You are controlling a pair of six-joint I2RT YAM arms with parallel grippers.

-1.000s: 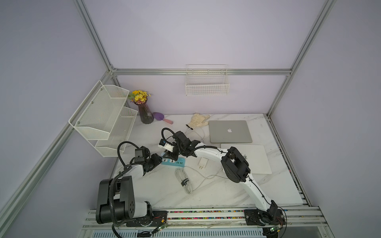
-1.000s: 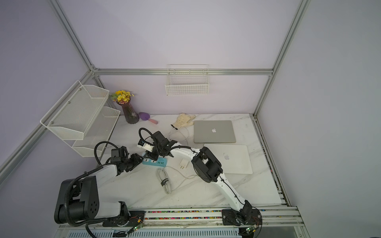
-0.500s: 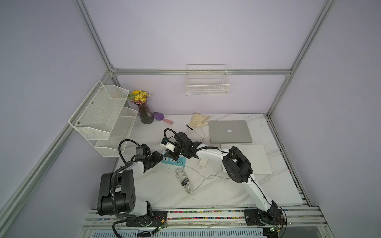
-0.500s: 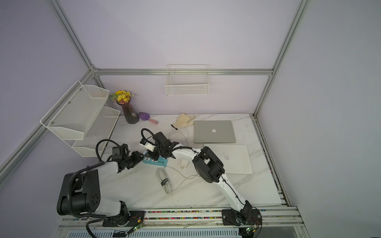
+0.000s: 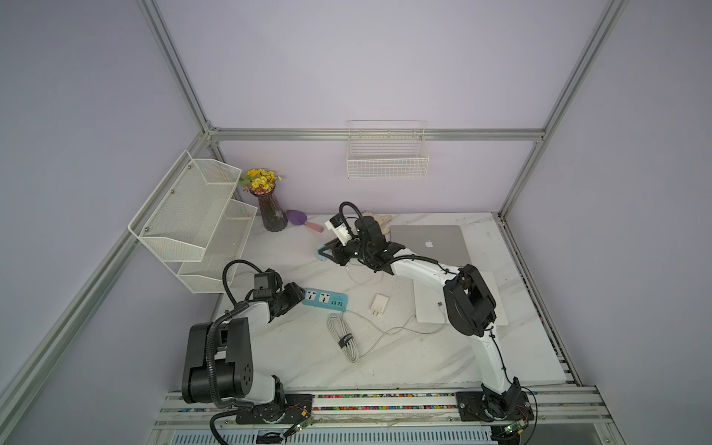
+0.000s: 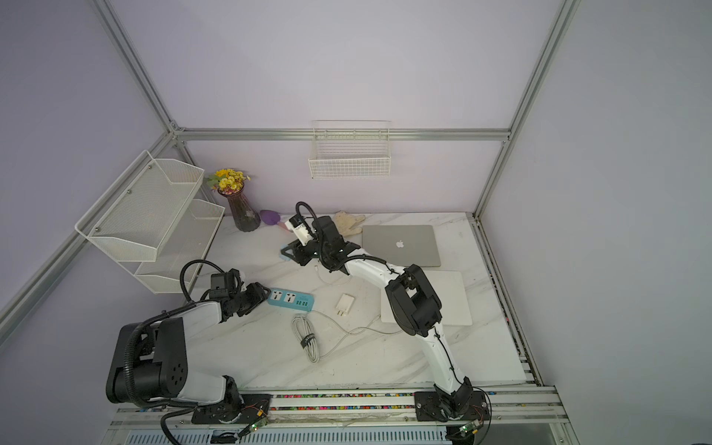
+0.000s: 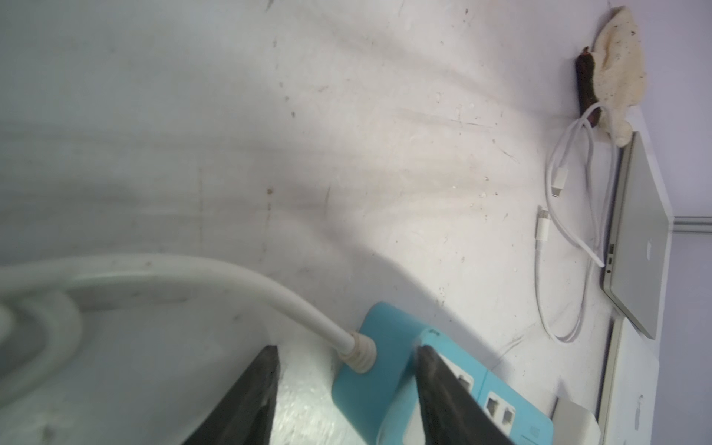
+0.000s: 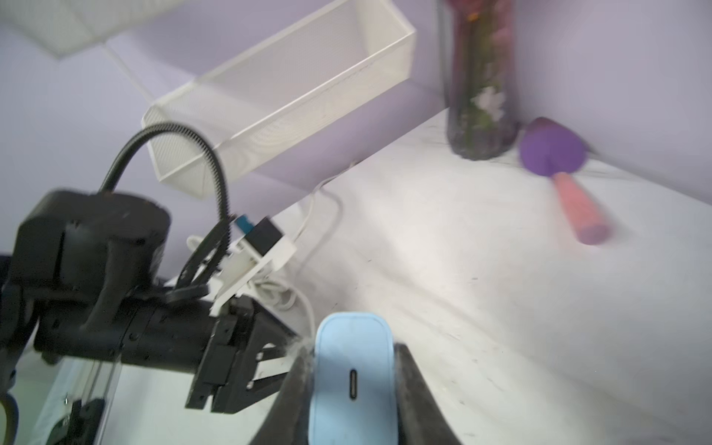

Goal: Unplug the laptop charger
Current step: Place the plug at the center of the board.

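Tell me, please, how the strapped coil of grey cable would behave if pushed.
The strapped coil of grey cable probably slides as one bundle, since a black strap binds it. Its loose tail likely flexes and drags behind.

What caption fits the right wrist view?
Right tool grips a light blue rounded plastic charger over the white marble table.

saw the whole table [image 5: 404, 366] from high, near side, in both top views; sat low and close on wrists.

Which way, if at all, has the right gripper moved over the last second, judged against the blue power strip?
Yes. The right gripper, shut on the light-blue charger, has drawn away from the power strip, toward the vase.
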